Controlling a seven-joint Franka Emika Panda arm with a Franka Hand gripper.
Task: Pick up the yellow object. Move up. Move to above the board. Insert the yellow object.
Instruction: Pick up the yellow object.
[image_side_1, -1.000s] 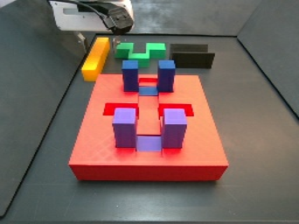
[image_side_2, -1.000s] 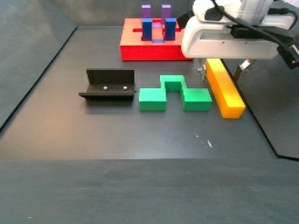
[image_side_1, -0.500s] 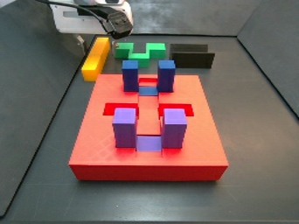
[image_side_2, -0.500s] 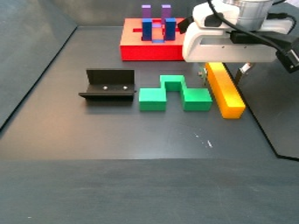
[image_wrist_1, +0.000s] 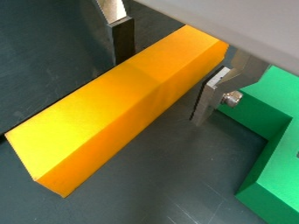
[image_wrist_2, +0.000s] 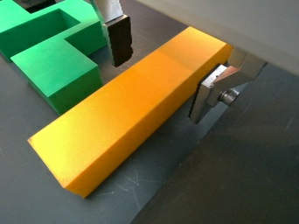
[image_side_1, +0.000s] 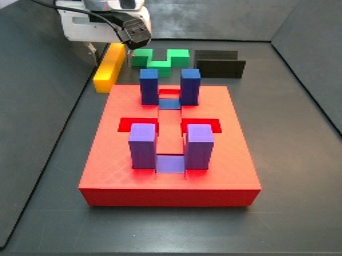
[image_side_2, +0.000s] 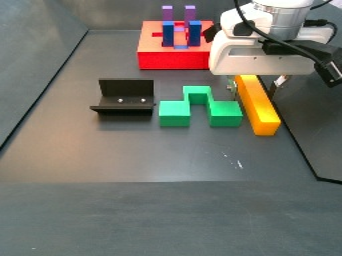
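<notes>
Yellow object (image_side_2: 258, 104): a long yellow-orange bar lying flat on the dark table (image_side_2: 134, 200), just right of the green notched block (image_side_2: 201, 107) in a side view; its near end is free, its far end lies under the gripper.
Gripper (image_side_2: 258, 76): low over the bar's far end. In both wrist views the jaws are spread, one silver finger (image_wrist_1: 211, 92) on each long side of the bar (image_wrist_1: 117, 105), with a narrow gap showing at each pad; nothing is clamped.
Fixture (image_side_2: 123, 98): left of the green block, standing on the table.
Board (image_side_2: 177, 48): the red slab at the far side, close to the bar's far end, with blue and purple blocks (image_side_1: 190, 86) upright on it.
Writing: no label or brand can be read.
</notes>
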